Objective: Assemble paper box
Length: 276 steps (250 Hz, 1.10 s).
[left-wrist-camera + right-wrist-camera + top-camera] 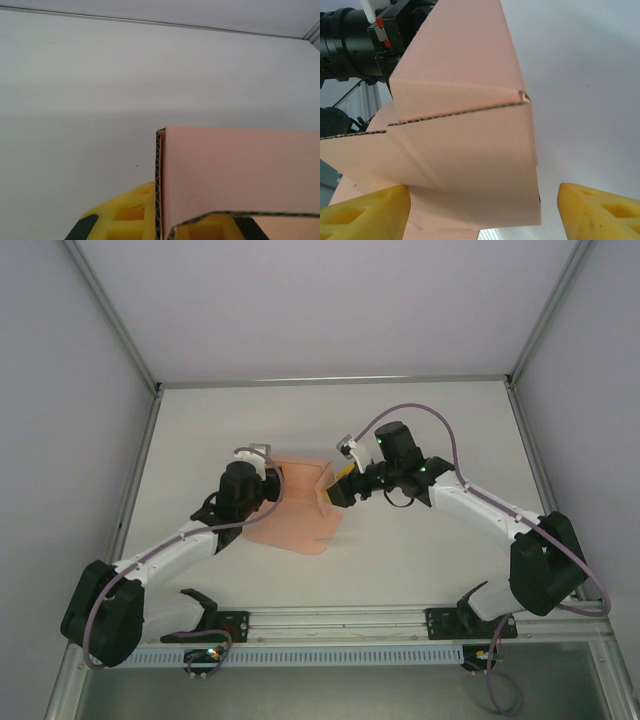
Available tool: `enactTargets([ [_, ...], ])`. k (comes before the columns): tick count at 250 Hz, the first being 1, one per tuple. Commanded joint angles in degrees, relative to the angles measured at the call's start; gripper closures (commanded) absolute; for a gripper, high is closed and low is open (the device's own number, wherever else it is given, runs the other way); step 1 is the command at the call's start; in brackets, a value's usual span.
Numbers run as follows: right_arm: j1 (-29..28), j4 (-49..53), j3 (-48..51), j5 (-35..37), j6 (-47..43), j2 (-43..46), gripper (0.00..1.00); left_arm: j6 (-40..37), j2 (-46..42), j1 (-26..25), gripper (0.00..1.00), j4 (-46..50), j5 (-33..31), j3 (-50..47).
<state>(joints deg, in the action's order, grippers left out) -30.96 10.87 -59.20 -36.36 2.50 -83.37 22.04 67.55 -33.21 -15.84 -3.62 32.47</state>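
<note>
The paper box (298,512) is a salmon-pink card sheet, partly folded, held up above the middle of the table by my left gripper, with back and side panels standing up. My left gripper (268,486) is at its left side. In the left wrist view my left gripper (162,222) is shut on the paper box (235,170), with the corrugated edge clamped between the yellow fingers (125,217). My right gripper (336,490) is at the sheet's right side. In the right wrist view my right gripper (482,215) is open, its yellow fingers (597,212) wide apart around the folded paper box (470,150); a gap shows beside the right finger.
The white table (420,420) is enclosed by pale walls, with a metal rail (340,620) along its near edge. Black arm mounts (205,618) sit on that rail. Open table surface lies behind and to both sides of the sheet.
</note>
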Motion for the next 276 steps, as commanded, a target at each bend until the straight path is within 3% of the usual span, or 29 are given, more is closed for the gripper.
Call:
enactTargets([
  [1, -1.73, -0.1, -1.37, 2.23, -2.83, -1.0, 0.18, 0.3, -0.34, 0.31, 1.0, -0.47, 0.92, 2.58],
  [112, -2.31, -0.1, -0.04, 1.24, -4.48, 0.05, 0.06, 0.41, -0.22, 0.24, 1.0, 0.37, 1.41, 3.4],
  [159, -2.58, -0.85, -0.25, -0.05, -4.4, -0.04, 0.06, 0.52, 0.06, 0.1, 1.0, 1.67, 0.57, 4.12],
  [182, -3.7, 0.45, -1.23, 6.11, -2.84, -0.56, 0.06, 0.7, -0.05, -0.31, 1.0, 1.77, 0.13, 4.18],
  [211, -5.54, 2.84, -3.47, 21.27, 1.23, -2.29, 0.06, 0.68, -0.12, -1.01, 1.0, 1.78, -0.13, 4.45],
  [276, -7.69, 2.62, -4.69, 39.59, 8.63, -3.28, 0.19, -0.69, -0.84, -2.91, 1.0, 3.75, -2.5, 5.51],
])
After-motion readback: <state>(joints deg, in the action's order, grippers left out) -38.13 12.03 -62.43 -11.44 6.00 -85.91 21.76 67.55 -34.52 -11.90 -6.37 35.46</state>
